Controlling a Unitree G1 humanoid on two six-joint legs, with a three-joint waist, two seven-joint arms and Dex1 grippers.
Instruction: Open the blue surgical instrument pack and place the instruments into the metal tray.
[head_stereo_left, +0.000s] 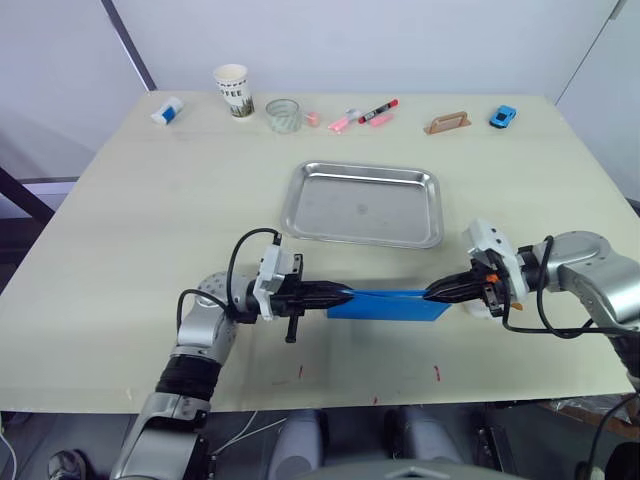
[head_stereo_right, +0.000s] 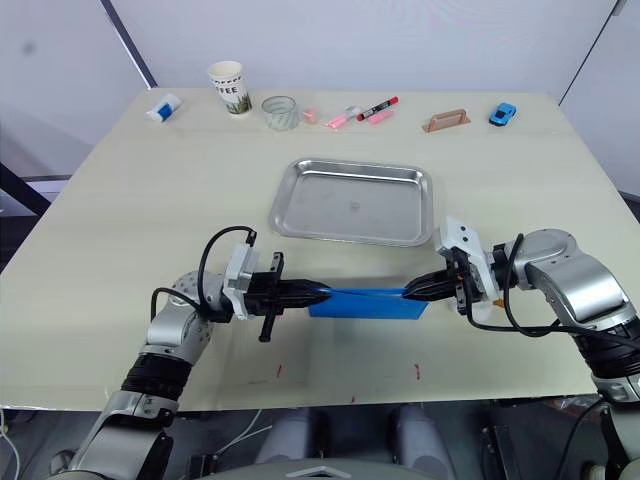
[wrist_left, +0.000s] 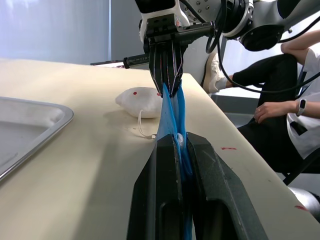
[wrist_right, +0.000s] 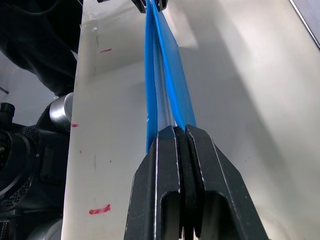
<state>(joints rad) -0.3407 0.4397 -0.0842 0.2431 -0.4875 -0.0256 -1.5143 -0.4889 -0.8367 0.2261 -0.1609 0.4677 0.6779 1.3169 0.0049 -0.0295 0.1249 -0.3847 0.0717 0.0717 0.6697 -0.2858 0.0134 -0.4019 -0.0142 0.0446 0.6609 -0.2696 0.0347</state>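
The blue surgical instrument pack (head_stereo_left: 388, 303) hangs stretched between my two grippers just above the table, in front of the metal tray (head_stereo_left: 364, 203). My left gripper (head_stereo_left: 347, 294) is shut on its left end and my right gripper (head_stereo_left: 430, 293) is shut on its right end. In the right wrist view the pack (wrist_right: 165, 82) shows a pale lining between its two blue layers. In the left wrist view the blue fabric (wrist_left: 171, 117) runs from my fingers to the other gripper. The tray is bare. The instruments are hidden.
Along the far edge stand a paper cup (head_stereo_left: 233, 89), a glass (head_stereo_left: 283, 115), pink and red markers (head_stereo_left: 362, 116), a wooden block (head_stereo_left: 447, 122) and a blue toy car (head_stereo_left: 503, 116). A white plush toy lies on the table. A seated person (wrist_left: 280, 95) is beside the table.
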